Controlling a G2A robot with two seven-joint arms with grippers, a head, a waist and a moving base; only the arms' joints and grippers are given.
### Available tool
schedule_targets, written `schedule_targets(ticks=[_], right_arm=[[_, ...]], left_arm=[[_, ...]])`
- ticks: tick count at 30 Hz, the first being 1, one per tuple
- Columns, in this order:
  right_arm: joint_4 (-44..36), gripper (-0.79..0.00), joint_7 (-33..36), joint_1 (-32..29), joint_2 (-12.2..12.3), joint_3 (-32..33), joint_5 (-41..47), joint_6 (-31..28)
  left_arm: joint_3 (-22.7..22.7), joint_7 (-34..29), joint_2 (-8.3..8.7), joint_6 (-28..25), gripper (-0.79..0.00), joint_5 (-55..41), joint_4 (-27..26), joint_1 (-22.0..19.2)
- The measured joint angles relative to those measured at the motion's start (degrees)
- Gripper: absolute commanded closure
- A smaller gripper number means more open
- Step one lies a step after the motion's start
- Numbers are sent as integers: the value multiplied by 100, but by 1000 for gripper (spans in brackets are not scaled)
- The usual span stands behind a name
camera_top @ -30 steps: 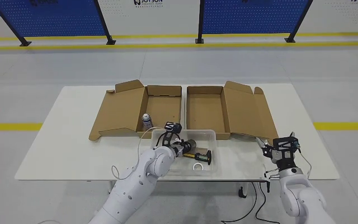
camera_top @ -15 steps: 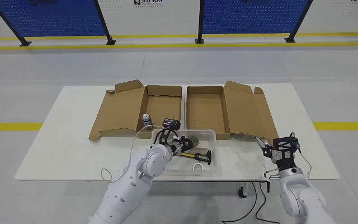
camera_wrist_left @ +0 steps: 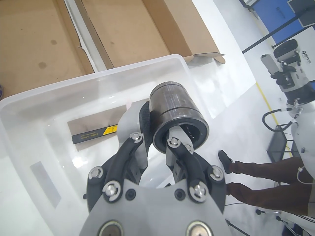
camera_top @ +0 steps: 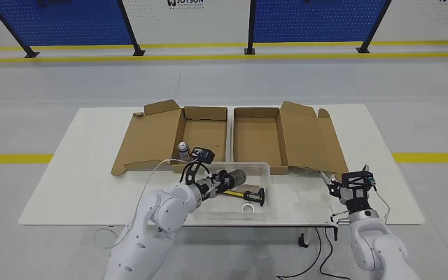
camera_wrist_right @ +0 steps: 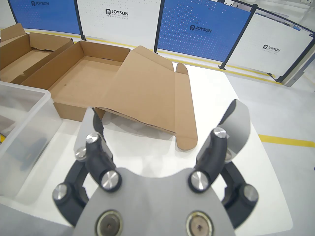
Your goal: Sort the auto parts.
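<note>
left gripper point(camera_wrist_left: 158, 128) angled low over clear bin point(camera_wrist_left: 73, 84), clamped on dark ringed steel bearing point(camera_wrist_left: 176, 114), one finger inside its bore; bearing seemingly off bin floor. right gripper point(camera_wrist_right: 162, 121) spread wide above table point(camera_wrist_right: 246, 99) edge.

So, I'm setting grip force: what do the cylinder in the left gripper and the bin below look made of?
Cylinder: likely steel, dark polished finish; it gives sharp reflections and has machined grooves. Bin: translucent plastic, smooth; dark contents show dimly through its wall.

Factory-type test hall w/ blue/white pegboard partitions point(camera_top: 318, 17), yellow floor lines point(camera_top: 210, 57) & white worktable point(camera_top: 91, 154).
</note>
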Motion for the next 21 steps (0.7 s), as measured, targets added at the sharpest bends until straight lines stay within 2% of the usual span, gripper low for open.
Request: schedule_targets(ticks=[13, 17, 21], right_arm=[[0, -785, 0, 0, 0, 0, 0, 0], [0, -785, 0, 0, 0, 0, 0, 0], [0, -785, 0, 0, 0, 0, 0, 0]], left_arm=[[-534, -368, 178, -347, 0, -407, -874, 777], [-600, -347, 211, -381, 0, -420, -956, 859], [-657, -141, 225, -306, 0, -384, -898, 773]])
